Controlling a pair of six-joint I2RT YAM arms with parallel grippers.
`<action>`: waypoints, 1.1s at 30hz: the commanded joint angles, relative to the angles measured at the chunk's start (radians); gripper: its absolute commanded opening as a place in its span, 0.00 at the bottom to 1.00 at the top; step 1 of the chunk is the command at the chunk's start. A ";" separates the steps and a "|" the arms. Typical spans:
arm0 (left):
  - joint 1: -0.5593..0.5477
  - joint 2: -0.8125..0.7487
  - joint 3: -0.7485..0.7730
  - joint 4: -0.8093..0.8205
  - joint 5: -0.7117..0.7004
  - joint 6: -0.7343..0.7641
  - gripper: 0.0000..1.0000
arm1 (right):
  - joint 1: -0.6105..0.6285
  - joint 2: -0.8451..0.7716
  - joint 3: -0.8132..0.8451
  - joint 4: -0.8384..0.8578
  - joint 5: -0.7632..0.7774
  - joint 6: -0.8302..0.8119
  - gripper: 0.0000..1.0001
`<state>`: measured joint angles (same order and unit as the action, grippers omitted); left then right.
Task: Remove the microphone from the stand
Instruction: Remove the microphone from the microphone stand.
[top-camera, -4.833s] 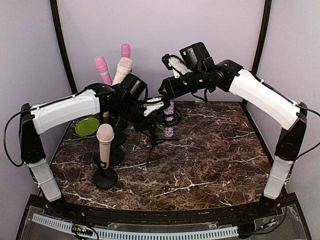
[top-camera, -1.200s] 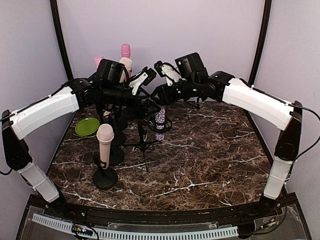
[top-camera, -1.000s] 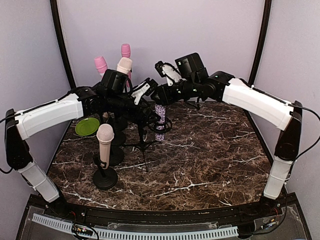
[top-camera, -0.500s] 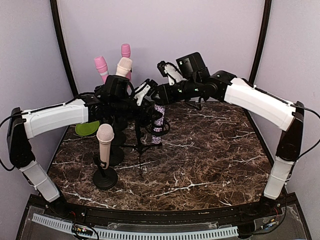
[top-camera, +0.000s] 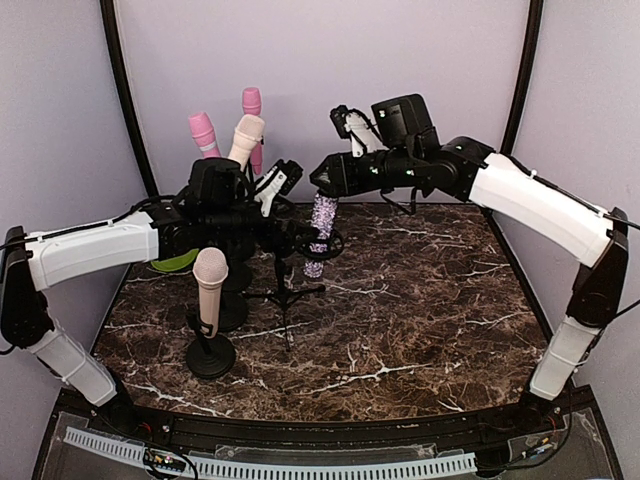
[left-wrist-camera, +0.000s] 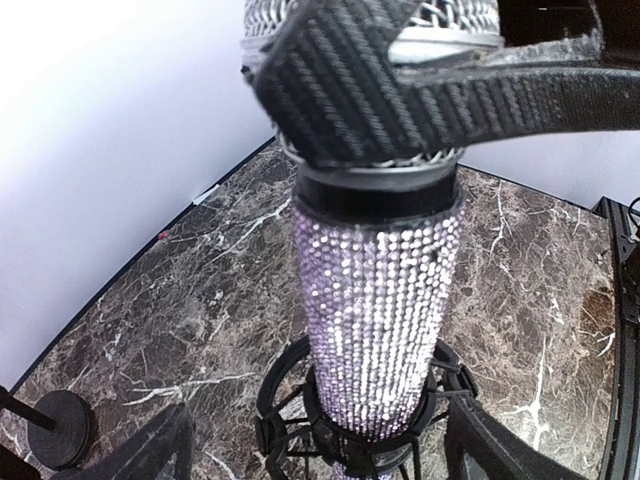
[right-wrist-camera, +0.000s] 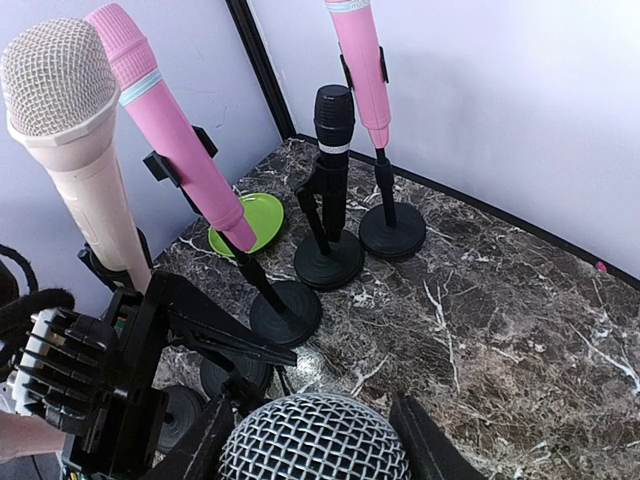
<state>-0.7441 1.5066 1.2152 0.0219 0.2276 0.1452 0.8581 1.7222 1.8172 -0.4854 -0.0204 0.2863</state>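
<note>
The microphone (top-camera: 321, 226) has a sparkly lilac body (left-wrist-camera: 378, 300) and a silver mesh head (right-wrist-camera: 315, 440). It stands tilted, with its lower end inside the black ring mount (left-wrist-camera: 282, 392) of the tripod stand (top-camera: 284, 291). My right gripper (top-camera: 327, 178) is shut on the microphone's head from above, and its fingers (left-wrist-camera: 400, 95) cross the neck in the left wrist view. My left gripper (left-wrist-camera: 325, 462) is open. Its two fingers stand one on each side of the ring mount, and the left finger is clear of it.
Other microphones on round-base stands crowd the back left: two pink ones (top-camera: 203, 131) (top-camera: 251, 100), a cream one (top-camera: 246, 134) and a black one (right-wrist-camera: 333, 122). Another cream one (top-camera: 210, 281) stands nearer. A green plate (right-wrist-camera: 247, 222) lies by the left wall.
My right gripper has stayed almost in place with the microphone's head. My left gripper has risen a little, staying by the mount.
</note>
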 joint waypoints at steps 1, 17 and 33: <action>0.005 0.024 0.039 0.007 0.044 -0.020 0.89 | -0.005 -0.061 -0.014 0.144 -0.031 0.029 0.40; 0.006 0.091 0.014 -0.039 0.071 0.062 0.87 | -0.006 -0.068 0.011 0.177 -0.069 0.029 0.40; 0.005 0.106 0.016 -0.165 -0.027 0.179 0.84 | -0.010 0.015 0.203 0.003 0.070 0.047 0.40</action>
<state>-0.7460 1.5936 1.2449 -0.0334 0.2493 0.2832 0.8509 1.7592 1.9579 -0.5938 0.0128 0.3130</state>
